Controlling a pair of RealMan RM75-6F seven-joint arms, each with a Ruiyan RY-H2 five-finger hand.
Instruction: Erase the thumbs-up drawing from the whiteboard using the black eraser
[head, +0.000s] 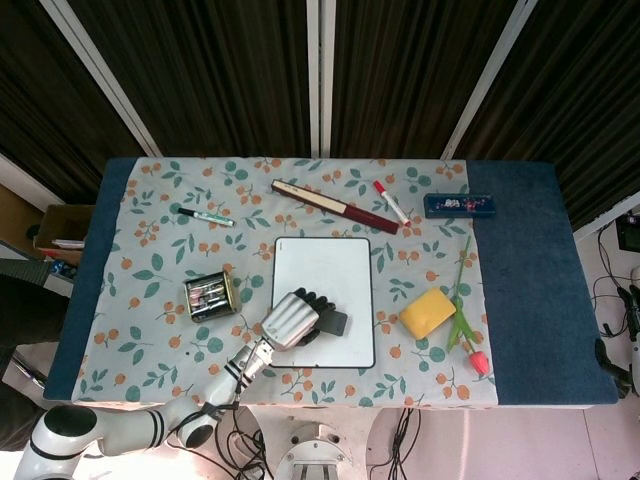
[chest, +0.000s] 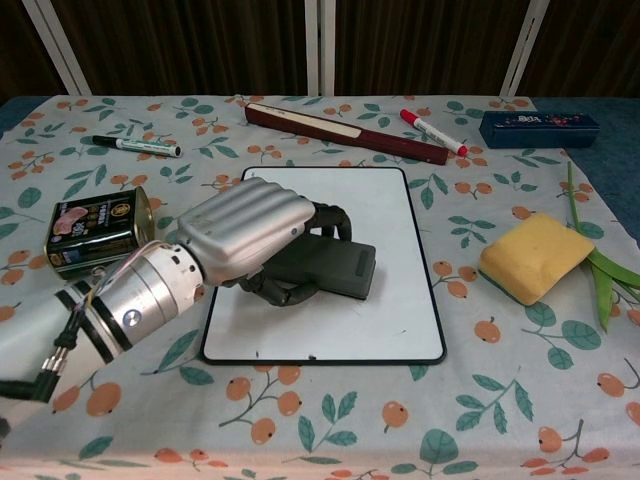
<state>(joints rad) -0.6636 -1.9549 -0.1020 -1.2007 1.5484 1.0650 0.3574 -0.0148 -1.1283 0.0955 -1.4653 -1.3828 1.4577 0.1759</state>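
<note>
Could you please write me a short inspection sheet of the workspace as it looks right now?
Surface: table under a floral cloth with blue ends.
Job's things: whiteboard lies flat mid-table; its visible face shows no drawing, only a few faint specks. Black eraser rests on the board.
Clutter: tin can, green-capped marker, red-capped marker, dark red fan, blue case, yellow sponge, tulip.
Hands: left hand grips the eraser over the board's left half; right hand only partly visible at the head view's right edge.
Cables: wires under the table's front edge.
Surroundings: dark slatted wall with white bars.
</note>
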